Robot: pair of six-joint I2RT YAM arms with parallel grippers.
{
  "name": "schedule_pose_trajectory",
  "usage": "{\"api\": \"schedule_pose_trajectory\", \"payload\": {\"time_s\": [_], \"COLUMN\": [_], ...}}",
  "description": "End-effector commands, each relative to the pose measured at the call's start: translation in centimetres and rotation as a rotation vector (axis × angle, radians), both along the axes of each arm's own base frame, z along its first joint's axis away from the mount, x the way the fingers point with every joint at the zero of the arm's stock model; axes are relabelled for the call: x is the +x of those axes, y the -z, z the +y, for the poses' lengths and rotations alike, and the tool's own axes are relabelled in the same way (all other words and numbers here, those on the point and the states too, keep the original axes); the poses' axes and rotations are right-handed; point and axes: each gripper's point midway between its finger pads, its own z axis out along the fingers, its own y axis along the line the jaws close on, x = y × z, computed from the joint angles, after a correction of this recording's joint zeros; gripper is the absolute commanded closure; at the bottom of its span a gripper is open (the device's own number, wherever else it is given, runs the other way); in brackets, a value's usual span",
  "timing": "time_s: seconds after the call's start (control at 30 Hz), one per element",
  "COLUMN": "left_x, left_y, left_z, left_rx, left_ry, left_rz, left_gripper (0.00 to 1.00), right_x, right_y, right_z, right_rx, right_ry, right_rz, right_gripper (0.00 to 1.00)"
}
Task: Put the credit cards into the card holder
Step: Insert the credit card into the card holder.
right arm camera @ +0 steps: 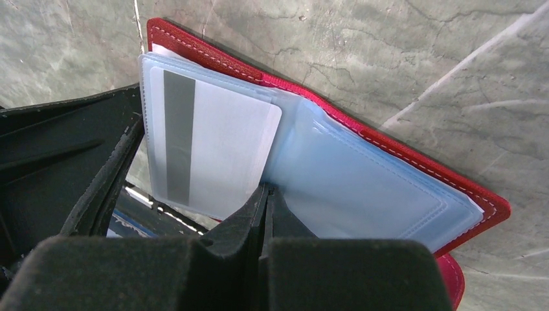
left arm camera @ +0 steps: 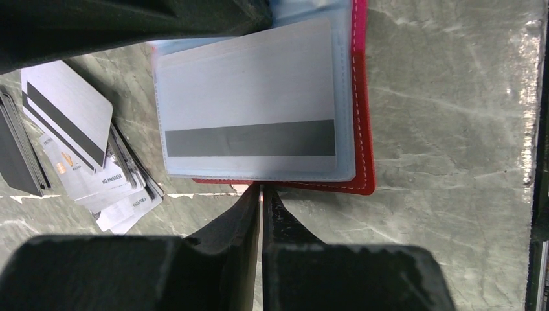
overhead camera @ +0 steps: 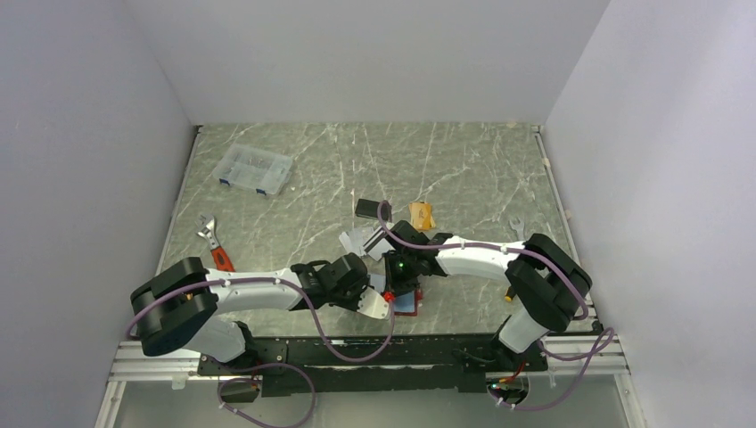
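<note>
Left wrist view: the open red holder (left arm camera: 362, 129) lies near-centre on the table (left arm camera: 453, 97), with one striped card (left arm camera: 249, 97) in its clear sleeve (left arm camera: 345, 97). Loose cards (left arm camera: 71, 110) lie beside it, their print unreadable. The left gripper (left arm camera: 261, 194) is clenched at its edge, the right gripper over its middle.

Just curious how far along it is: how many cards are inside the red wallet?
1. A grey-white striped card lies in the top clear sleeve of the open red wallet; the neighbouring sleeve looks empty. Sleeves underneath may hide more.
</note>
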Motion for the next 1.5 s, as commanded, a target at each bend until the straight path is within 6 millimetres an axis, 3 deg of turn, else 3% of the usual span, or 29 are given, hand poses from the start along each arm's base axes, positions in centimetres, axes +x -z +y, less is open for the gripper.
{"api": "schedule_pose_trajectory", "payload": {"time_s": [0.0,0.23,0.73,1.23,1.47], "left_x": [0.2,0.7,0.8,1.2,1.6], "left_y": [-0.2,-0.2,0.0,-0.4,-1.2], "left_z": [-0.8,-0.2,0.0,-1.7,-1.4], "left_rx": [-0.024,-0.004,0.007,-0.008,-0.002], "left_ry": [0.021,0.016,0.019,0.051,0.029], "left_rz": [-0.033,-0.072,-0.076,-0.072,-0.089], "left_gripper": [0.89,0.89,0.89,0.90,0.90], "right_x": [1.2,1.0,3.1,3.7,3.6], "right_y": [-2.4,-2.7,-1.4,-2.5,-2.5], "right_z": [2.1,1.6,-0.6,2.5,0.1], "right_rx": [0.088,0.084,-0.022,0.075,0.029], "right_ry": [-0.004,-0.007,0.033,0.019,0.053], "right_rz": [-0.050,-0.062,-0.112,-0.109,-0.119], "right_gripper": [1.00,1.00,1.00,1.00,1.00]}}
